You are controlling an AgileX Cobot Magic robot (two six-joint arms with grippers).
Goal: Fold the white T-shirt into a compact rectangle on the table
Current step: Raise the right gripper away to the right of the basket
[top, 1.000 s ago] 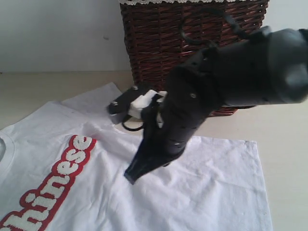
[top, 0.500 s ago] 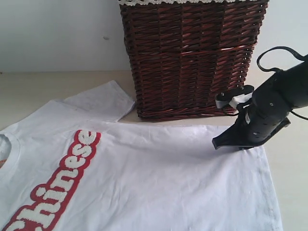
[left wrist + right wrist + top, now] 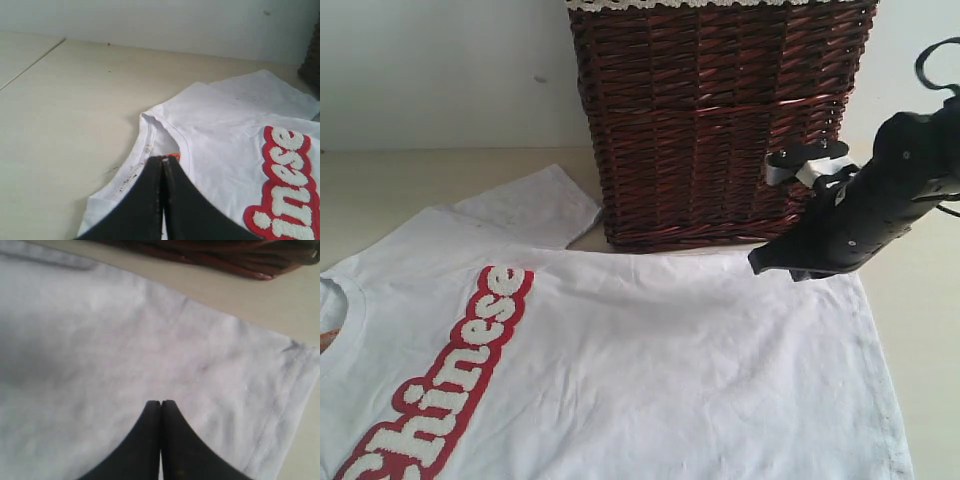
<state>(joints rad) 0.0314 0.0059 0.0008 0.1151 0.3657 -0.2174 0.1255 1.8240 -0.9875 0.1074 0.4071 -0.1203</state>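
The white T-shirt lies spread flat on the pale table, its red-outlined "Chinese" lettering at the left. My right gripper is shut with nothing in it, just above the shirt's far right corner by the hem. In the right wrist view its tips point at plain white fabric. My left gripper is shut, its tips well above the table, only lining up with the collar and the small orange tag in its wrist view. It does not touch the cloth. The left gripper is outside the exterior view.
A dark brown wicker basket with cream lace trim stands at the back, close behind the shirt's far edge. One sleeve lies beside its left corner. Bare table shows beyond the collar, and a wall rises behind.
My right arm swung from over the middle of the shirt to its far right corner and sank slightly. The shirt shifted a little and lies smoother.
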